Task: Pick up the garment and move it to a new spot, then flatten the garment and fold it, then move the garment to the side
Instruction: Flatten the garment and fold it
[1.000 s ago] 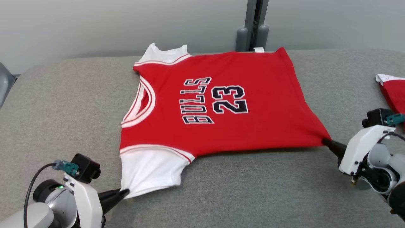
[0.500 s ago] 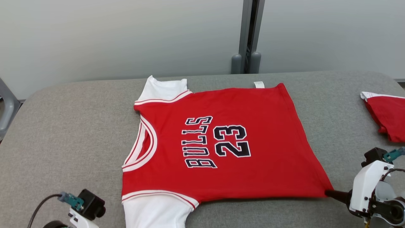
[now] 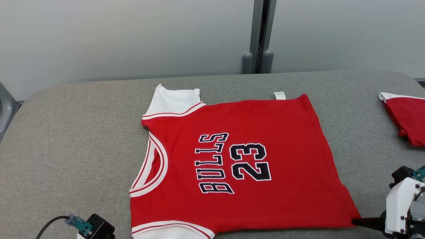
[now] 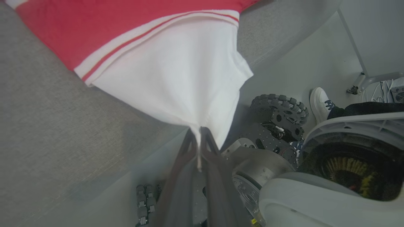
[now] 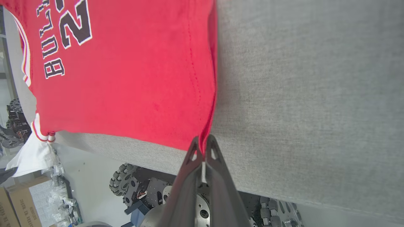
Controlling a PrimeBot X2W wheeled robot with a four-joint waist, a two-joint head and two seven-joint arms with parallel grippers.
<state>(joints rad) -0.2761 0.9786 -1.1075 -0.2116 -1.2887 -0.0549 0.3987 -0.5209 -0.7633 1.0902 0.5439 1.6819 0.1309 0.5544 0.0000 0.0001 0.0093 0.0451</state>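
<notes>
Two hands are clenched on the jersey (image 3: 232, 159). The left hand (image 4: 199, 130) pinches the corner of the white sleeve (image 4: 176, 78), and the right hand (image 5: 203, 140) pinches the near corner of the red hem (image 5: 206, 94). Between them the jersey lies face up and nearly flat on the grey cloth-covered desk (image 3: 83, 132), with its collar to the left, its hem to the right and "BULLS 23" reading sideways. The left wrist view shows the gripped sleeve reaching past the desk's near edge, above the robot's studded wheels (image 4: 277, 110). A second red and white garment (image 3: 406, 119) lies well apart at the desk's right end. Beyond the desk stand a pale wall (image 3: 132, 33) and a grey post (image 3: 258, 36).

A second ago the jersey's far edge and its small white label (image 3: 280, 95) lay at the desk's far edge by the post. A bare strip of desk now separates them, so the jersey has come nearer the robot. The head camera has also tilted up and takes in more wall.

The head view's bottom edge cuts off the near sleeve, and of the left arm it shows just a dark block (image 3: 99, 229) and a cable. The right edge crops the second garment, so its kind is unclear. Of a person, the left wrist view shows a white shoe (image 4: 318, 101) and a dark trouser leg.
</notes>
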